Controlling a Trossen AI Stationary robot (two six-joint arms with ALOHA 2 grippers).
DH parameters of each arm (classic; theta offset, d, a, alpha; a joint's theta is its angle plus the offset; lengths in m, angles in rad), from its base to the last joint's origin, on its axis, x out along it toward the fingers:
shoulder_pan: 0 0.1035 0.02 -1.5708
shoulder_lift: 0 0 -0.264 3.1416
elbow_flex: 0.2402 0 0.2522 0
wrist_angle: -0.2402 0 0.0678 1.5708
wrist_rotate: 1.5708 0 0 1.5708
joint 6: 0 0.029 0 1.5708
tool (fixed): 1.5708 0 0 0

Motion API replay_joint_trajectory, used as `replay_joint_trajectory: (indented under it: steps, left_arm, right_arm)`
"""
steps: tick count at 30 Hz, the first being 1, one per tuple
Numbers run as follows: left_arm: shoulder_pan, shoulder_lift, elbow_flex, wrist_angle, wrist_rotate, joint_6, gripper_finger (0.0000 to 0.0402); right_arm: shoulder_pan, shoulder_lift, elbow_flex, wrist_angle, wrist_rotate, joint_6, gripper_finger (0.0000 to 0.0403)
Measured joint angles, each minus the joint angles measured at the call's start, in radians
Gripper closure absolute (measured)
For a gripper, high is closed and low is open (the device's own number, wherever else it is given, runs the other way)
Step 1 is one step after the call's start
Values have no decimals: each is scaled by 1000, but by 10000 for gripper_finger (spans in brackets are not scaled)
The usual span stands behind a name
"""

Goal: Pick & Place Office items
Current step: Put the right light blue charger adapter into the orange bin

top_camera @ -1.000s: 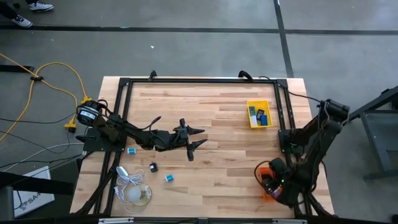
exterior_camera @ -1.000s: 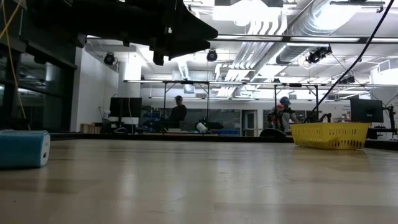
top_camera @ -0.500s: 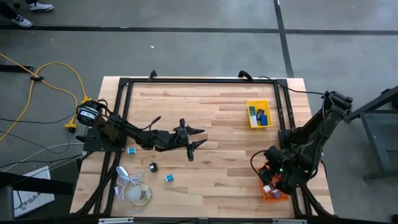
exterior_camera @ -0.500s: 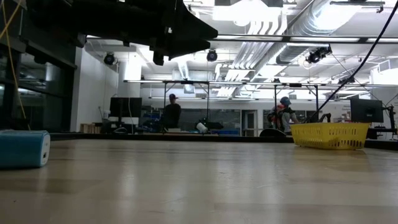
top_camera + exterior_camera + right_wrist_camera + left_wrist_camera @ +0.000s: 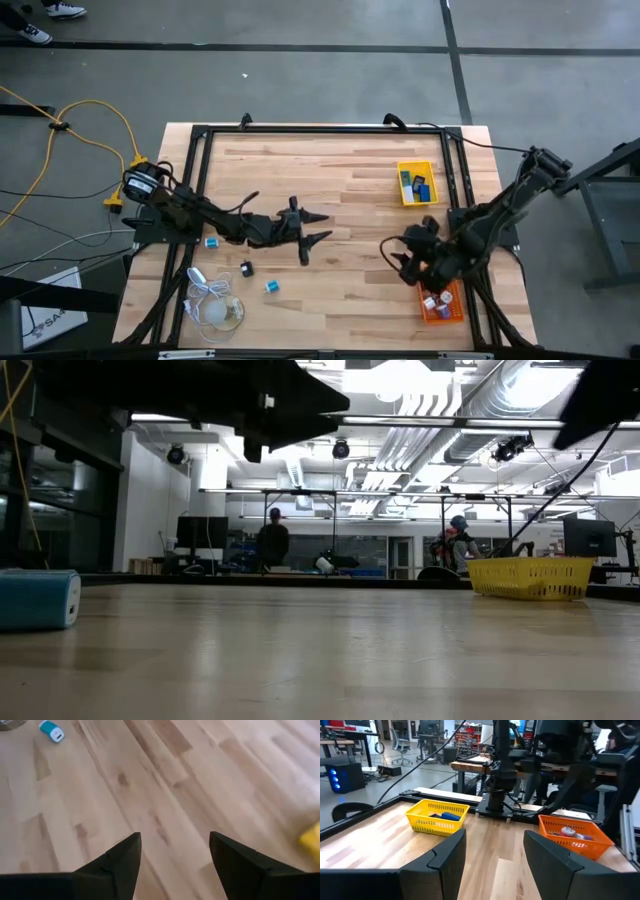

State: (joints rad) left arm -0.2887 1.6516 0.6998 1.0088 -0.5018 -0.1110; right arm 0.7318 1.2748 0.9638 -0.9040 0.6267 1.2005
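Three small office items lie on the near left of the table: a blue one, a black one and a teal one. More small pieces sit in the yellow tray and the orange tray. My left gripper hovers open over the table's middle, level, pointing toward the right edge, with nothing between its fingers. My right gripper hangs open over bare wood right of the middle, slanting down toward the left, holding nothing.
A white bulb-like thing with a coiled cord lies at the near left corner. A black frame runs along the table's edges. Bare wood spreads across the middle. People show in the room beyond the table in the low view.
My right gripper has left the spot above the orange tray at the near right, gone toward the table's left and a little up, and rolled and tipped as it went. It stays open. My left gripper has kept still.
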Motion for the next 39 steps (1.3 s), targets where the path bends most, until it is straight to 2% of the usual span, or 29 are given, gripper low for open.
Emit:
replay_joint_trajectory:
  steps: [6, 12, 15, 18, 27, 33, 39]
  left_arm:
    - [-27, 0, 0, 0, 0, -2, 208]
    - [-60, 0, 0, 0, 0, -31, 208]
    - [-79, 0, 0, 1, 0, -48, 208]
    - [-100, -1, 0, 1, 0, -71, 208]
    - [-164, -21, 0, 0, -12, -65, 208]
    - [-208, -23, 0, -7, -153, -12, 208]
    - [-283, -23, 0, -7, -237, 14, 208]
  right_arm:
    - [-131, 0, 0, 218, -58, -376, 182]
    - [-211, 0, 0, 571, -218, -838, 182]
    - [-238, 0, 0, 668, -282, -993, 182]
    - [-266, 0, 0, 709, -303, -1094, 182]
    - [-328, 0, 0, 717, -315, -1143, 182]
    - [-328, 0, 0, 725, -317, -1143, 182]
    - [-328, 0, 0, 724, -317, -1144, 182]
